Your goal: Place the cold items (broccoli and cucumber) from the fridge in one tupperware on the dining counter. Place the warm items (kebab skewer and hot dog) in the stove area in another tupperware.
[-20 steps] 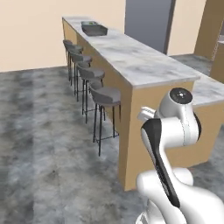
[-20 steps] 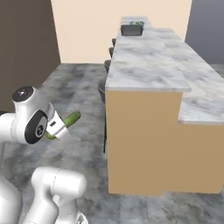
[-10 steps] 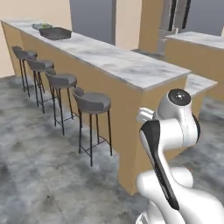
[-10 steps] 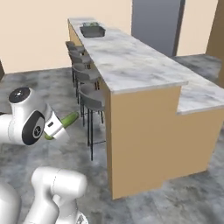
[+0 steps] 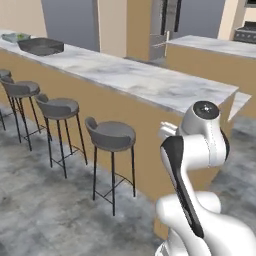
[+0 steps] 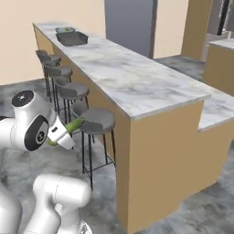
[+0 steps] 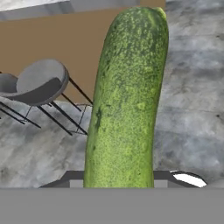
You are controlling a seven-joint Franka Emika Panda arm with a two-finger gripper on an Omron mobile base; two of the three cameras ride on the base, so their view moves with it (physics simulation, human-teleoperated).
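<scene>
My gripper [image 6: 63, 133] is shut on the cucumber [image 6: 73, 124], a long bumpy green one that sticks out forward from the hand. It stands tall up the middle of the hand view as the cucumber [image 7: 129, 100], between the fingertips. On the far end of the dining counter [image 5: 145, 82] sits a dark tupperware [image 5: 41, 46], seen too as the dark tupperware [image 6: 73, 38]. Just behind it is a lighter tupperware [image 6: 65, 30] holding something green, too small to identify. The kebab skewer and hot dog are out of view.
A row of grey bar stools [image 5: 111, 135] lines the near side of the counter, the nearest stool [image 6: 95, 119] close to my hand. A second counter [image 5: 215, 47] and a stove [image 5: 246, 33] lie at the back right. Grey floor [image 5: 45, 205] spreads to the left.
The whole picture has swung as the base turns and drives, so the counter now stretches away to the left. The cucumber stays held in the shut gripper.
</scene>
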